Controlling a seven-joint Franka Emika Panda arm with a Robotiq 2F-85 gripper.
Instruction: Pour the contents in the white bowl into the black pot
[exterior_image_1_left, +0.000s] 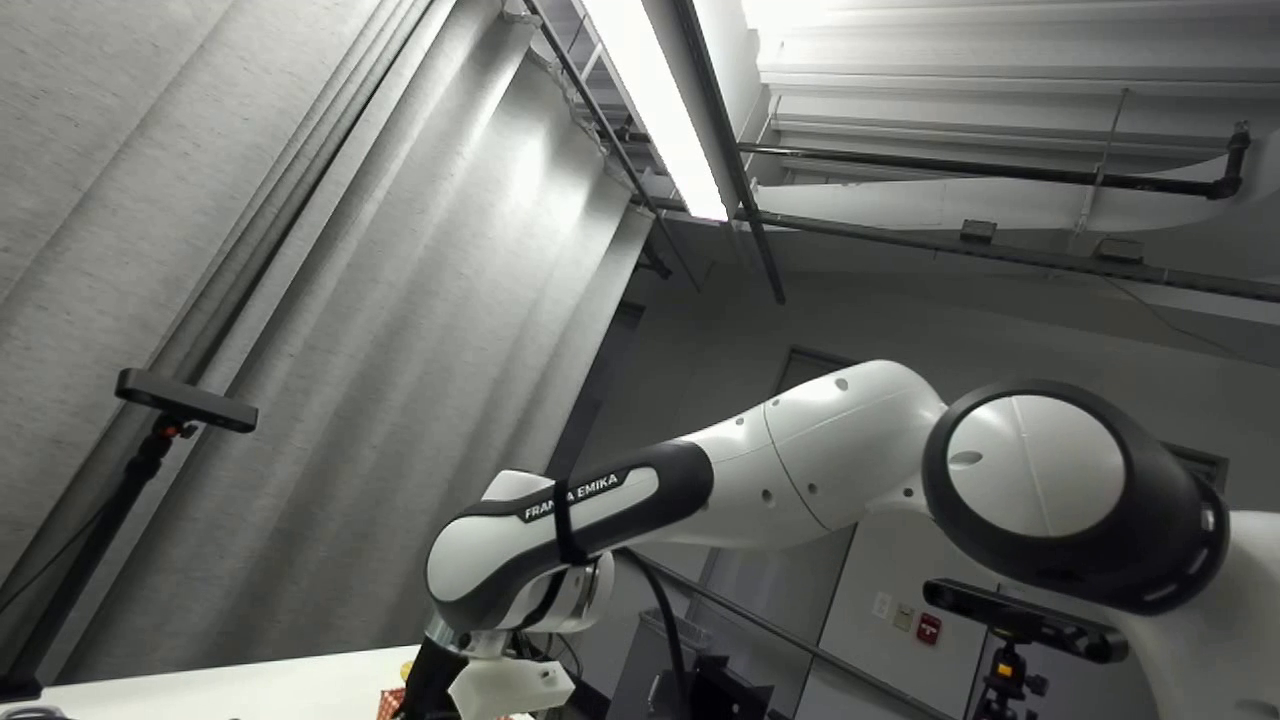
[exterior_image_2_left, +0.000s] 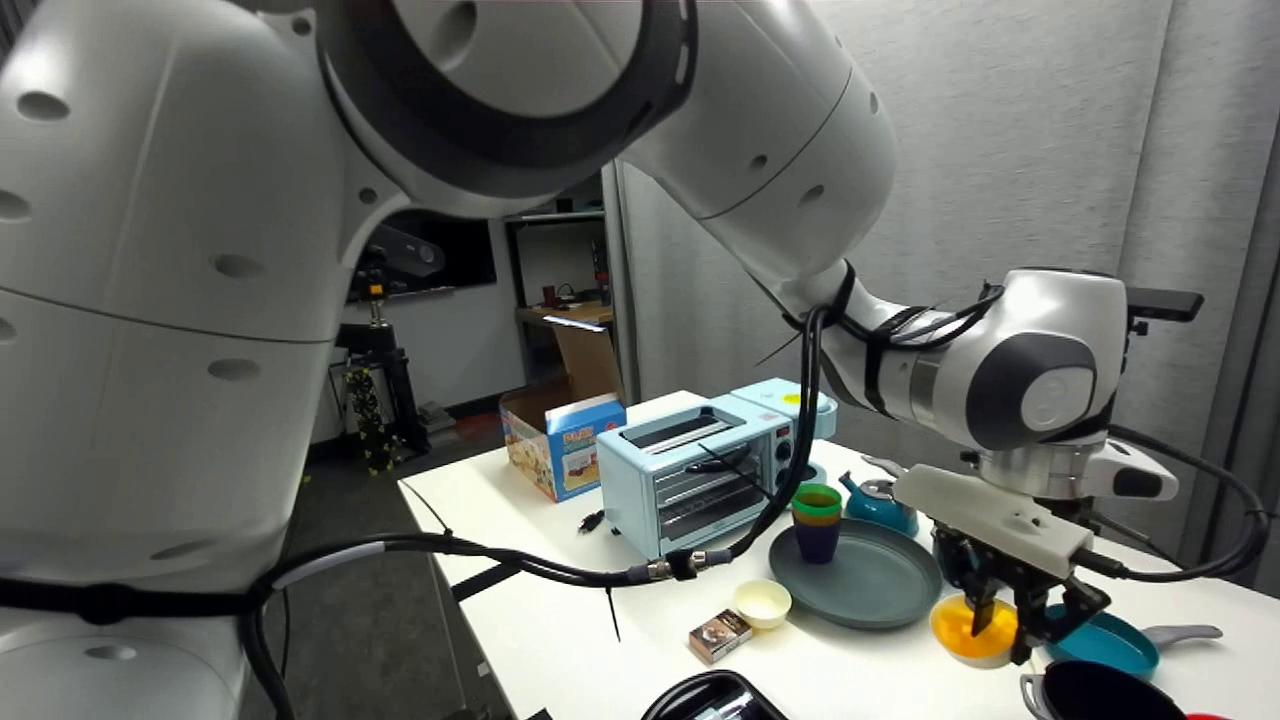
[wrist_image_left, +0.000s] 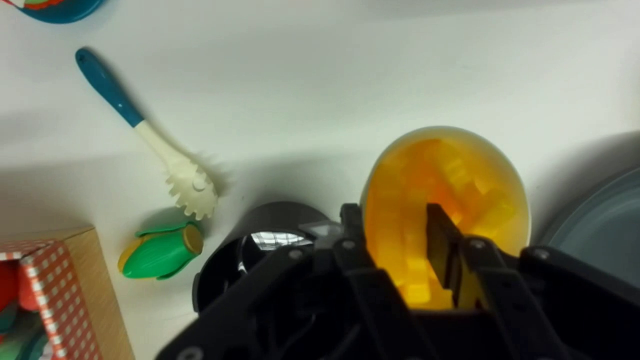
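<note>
In the wrist view the white bowl (wrist_image_left: 523, 220) holds orange and yellow pieces (wrist_image_left: 450, 185). It also shows in an exterior view (exterior_image_2_left: 988, 660), where it appears raised off the table. My gripper (wrist_image_left: 392, 215) is shut across the bowl's side wall, one finger outside it and one inside, with yellow showing between the pads. In an exterior view my gripper (exterior_image_2_left: 1000, 638) points down over the bowl. Beside the bowl stands the black pot (wrist_image_left: 280, 215), partly covered by the gripper's linkage; an exterior view cuts the pot (exterior_image_2_left: 1105, 690) off at its lower edge.
A grey plate (exterior_image_2_left: 900, 590) with stacked cups (exterior_image_2_left: 817, 530) lies near the bowl. A teal pan (exterior_image_2_left: 1105, 645) is behind the pot. The wrist view has a pasta spoon (wrist_image_left: 160, 142), a green toy vegetable (wrist_image_left: 162, 252) and a checked box (wrist_image_left: 65, 295). A toaster oven (exterior_image_2_left: 690, 480) stands further back.
</note>
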